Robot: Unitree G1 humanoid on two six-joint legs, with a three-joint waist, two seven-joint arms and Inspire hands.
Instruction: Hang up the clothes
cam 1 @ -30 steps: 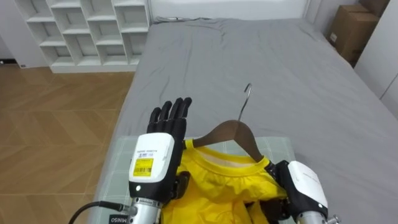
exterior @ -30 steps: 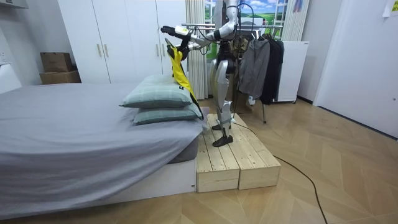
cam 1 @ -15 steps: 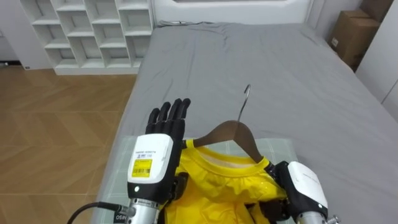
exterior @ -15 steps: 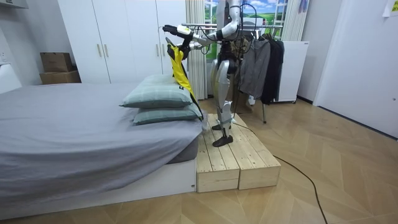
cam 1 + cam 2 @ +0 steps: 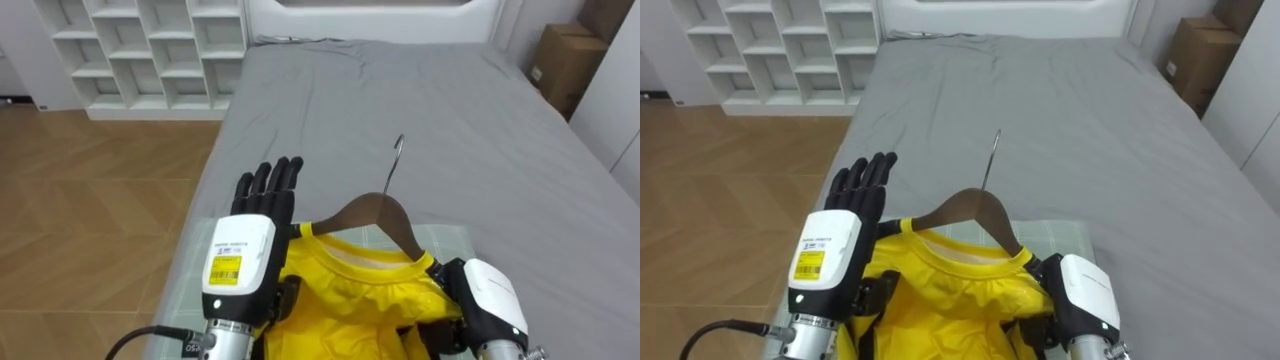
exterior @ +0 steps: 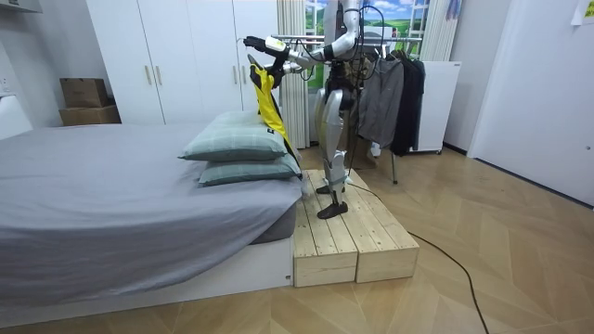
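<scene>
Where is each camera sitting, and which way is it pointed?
Left eye view: on the robot's head, looking down over the bed; shows its left hand and right hand by a hanger and yellow garment.
Right eye view: just beside it, same direction, same two hands.
Room view: off across the room, facing the whole standing robot on a wooden platform by the bed.
Shared: all three see the yellow garment and bed.

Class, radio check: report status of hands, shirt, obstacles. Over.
Left hand open beside hanger. Right hand at yellow shirt. Shirt on hanger, over pillows. Dark clothes hang behind robot.
</scene>
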